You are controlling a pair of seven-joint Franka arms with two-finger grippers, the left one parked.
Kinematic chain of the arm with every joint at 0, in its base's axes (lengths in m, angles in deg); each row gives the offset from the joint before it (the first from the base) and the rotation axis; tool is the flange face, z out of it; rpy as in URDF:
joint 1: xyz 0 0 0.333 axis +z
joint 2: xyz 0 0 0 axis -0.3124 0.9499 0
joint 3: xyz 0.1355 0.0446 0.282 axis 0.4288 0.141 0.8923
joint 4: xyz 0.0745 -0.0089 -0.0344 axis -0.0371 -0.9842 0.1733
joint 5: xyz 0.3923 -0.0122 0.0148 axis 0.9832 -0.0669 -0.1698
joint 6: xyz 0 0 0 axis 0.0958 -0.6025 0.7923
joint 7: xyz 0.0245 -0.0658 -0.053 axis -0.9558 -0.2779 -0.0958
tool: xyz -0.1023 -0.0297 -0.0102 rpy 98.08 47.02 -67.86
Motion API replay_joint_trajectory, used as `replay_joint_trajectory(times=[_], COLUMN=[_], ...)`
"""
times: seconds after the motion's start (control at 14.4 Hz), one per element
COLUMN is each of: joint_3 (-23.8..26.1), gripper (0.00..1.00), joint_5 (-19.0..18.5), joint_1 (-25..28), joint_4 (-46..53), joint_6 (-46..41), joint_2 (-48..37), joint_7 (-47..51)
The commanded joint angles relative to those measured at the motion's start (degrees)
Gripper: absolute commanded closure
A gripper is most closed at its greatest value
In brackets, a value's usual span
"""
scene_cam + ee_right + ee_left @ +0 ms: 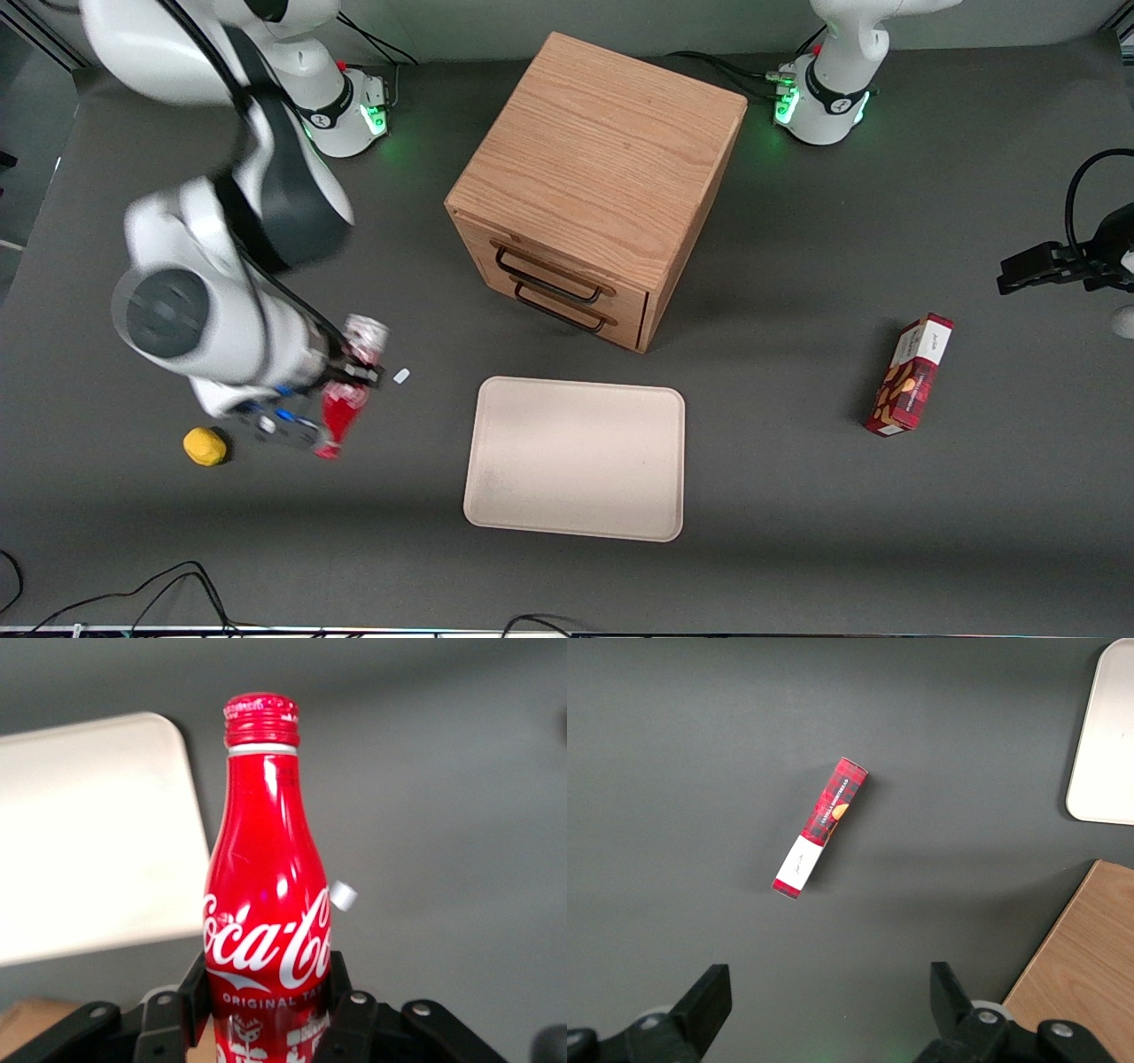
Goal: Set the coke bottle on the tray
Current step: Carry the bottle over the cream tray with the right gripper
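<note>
lemon: small yellow rounded object (205,446) on the dark table (797,532), toward the working arm's end, nearer the front camera than the gripper. Not your target.
gripper: black two-finger gripper (341,390) is clamped on the bottle's lower body, fingers (350,1010) pressed against both sides just below the script. Narrow opening, bottle width.
bottle: small red contour-shaped coke bottle (266,904) with white script and red cap, held in the gripper, tilted, apparently lifted off the table beside the tray's working-arm edge. Not on the tray yet.
handling: you're likely dealing with rigid, glossy metal, so slippery and light. Grip on the wide lower body looks right; the neck would let it pivot.
scrap: small white bit (401,376) on the table near the bottle.
tray: large flat beige rectangular tray (496,496) with rounded corners, in front of the wooden drawer cabinet (602,142).
box: red snack box (910,376), toward the parked arm's end.
</note>
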Motion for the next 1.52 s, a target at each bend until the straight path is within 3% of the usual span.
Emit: replay_joint_trajectory(times=[0.0,0.69,1.32,1.38,1.45], joint_3=[-1.06,-1.77,-1.86,-1.86,-1.86], gripper=[1.00,1.00,1.00,0.99,0.78], joint_5=[0.30,0.12,-0.05,-0.05,-0.14], joint_1=[2.33,6.48,7.36,7.36,7.36], joint_4=[8.15,8.06,7.98,7.89,7.89], joint_6=[4.89,19.85,25.04,24.96,24.96], joint_2=[9.29,20.73,24.08,24.08,24.08], joint_7=[-4.40,-5.20,-4.68,-4.59,-4.59])
